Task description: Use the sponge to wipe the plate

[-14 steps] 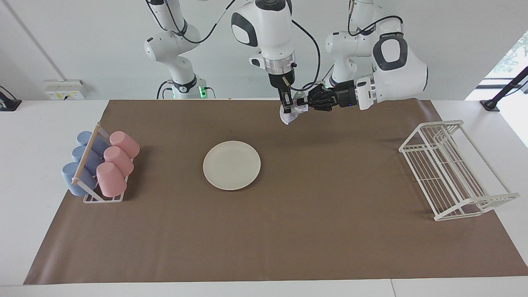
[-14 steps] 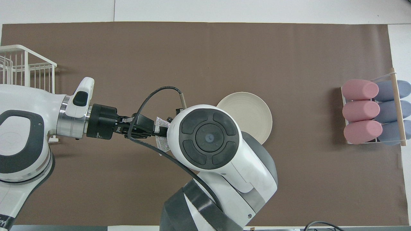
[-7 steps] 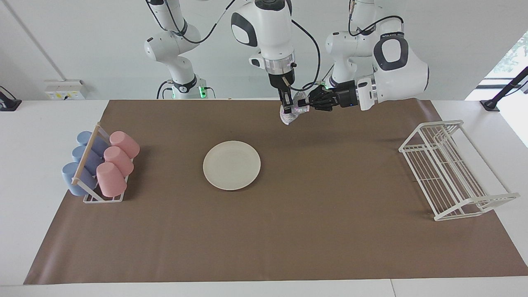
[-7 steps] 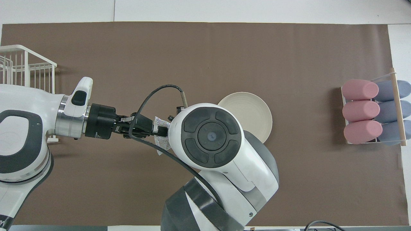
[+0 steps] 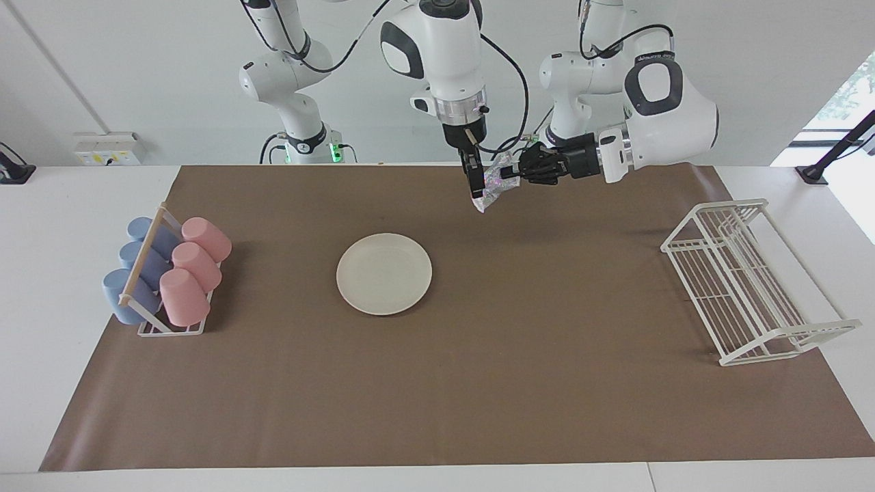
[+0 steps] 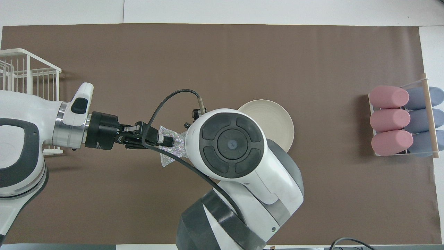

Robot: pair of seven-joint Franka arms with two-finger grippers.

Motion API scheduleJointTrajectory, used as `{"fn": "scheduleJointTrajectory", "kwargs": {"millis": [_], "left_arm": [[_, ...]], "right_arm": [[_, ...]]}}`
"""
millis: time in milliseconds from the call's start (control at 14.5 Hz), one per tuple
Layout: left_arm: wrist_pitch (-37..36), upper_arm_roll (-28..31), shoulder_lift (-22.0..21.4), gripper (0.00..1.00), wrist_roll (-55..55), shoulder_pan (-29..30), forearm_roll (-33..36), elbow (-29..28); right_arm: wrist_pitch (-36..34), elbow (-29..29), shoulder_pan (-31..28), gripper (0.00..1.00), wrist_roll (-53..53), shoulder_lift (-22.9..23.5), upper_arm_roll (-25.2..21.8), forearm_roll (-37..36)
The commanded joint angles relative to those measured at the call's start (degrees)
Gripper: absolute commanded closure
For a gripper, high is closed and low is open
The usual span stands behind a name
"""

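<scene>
Up over the mat, the left gripper (image 5: 509, 173) pinches the sponge (image 5: 492, 186), which hangs at the tip of the right gripper (image 5: 474, 183), whose fingers I cannot tell apart, while the plate (image 5: 384, 273) lies on the mat at the sponge's seven o'clock in the facing view.

Both arms are built of glossy white rounded shells with dark grey panels set into the joints and silver rings at the wrists. Each is ended by a black end effector, the left end effector (image 5: 510, 173) and the right end effector (image 5: 473, 179). Black cables are looped along the links, and green lights are shown at a base.
</scene>
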Motion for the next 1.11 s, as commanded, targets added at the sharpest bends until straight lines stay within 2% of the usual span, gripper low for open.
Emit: {"fn": "scheduleJointTrajectory", "kwargs": {"millis": [0, 138, 346, 553, 692, 899, 1037], "left_arm": [[0.60, -0.23, -0.78, 1.00, -4.06, 0.82, 9.95, 0.92], [0.60, -0.23, -0.87, 1.00, -5.64, 0.56, 17.52, 1.36], [0.95, -1.20, -0.52, 1.00, -13.45, -1.45, 33.41, 3.82], [1.22, -1.46, -0.60, 1.00, -22.66, -5.83, 49.31, 4.00], [-0.09, -1.55, -0.52, 1.00, -29.71, -8.13, 57.94, 4.70], [-7.63, -1.55, 1.76, 1.00, -32.89, -10.51, 68.77, 8.72], [-16.31, -1.55, 6.84, 1.00, -35.61, -13.40, 76.58, 15.82]], "right_arm": [[-0.29, -0.96, -3.51, 0.00, -10.85, -1.08, 0.40, -0.75], [-2.22, -0.96, -6.85, 0.00, -20.35, -2.22, 0.40, -0.75], [-3.81, -4.11, -11.16, 0.00, -39.50, -5.55, 0.32, -0.75], [-4.16, -8.42, -17.92, 0.00, -59.37, -9.60, 0.23, -0.75], [-8.96, -9.14, -24.67, 0.00, -71.66, -11.62, 0.23, -0.57], [-15.84, -9.31, -31.89, 0.00, -93.63, -11.80, 0.14, -0.48], [-16.47, -9.31, -35.51, 0.00, -106.30, -11.80, 0.05, -0.48]]}}
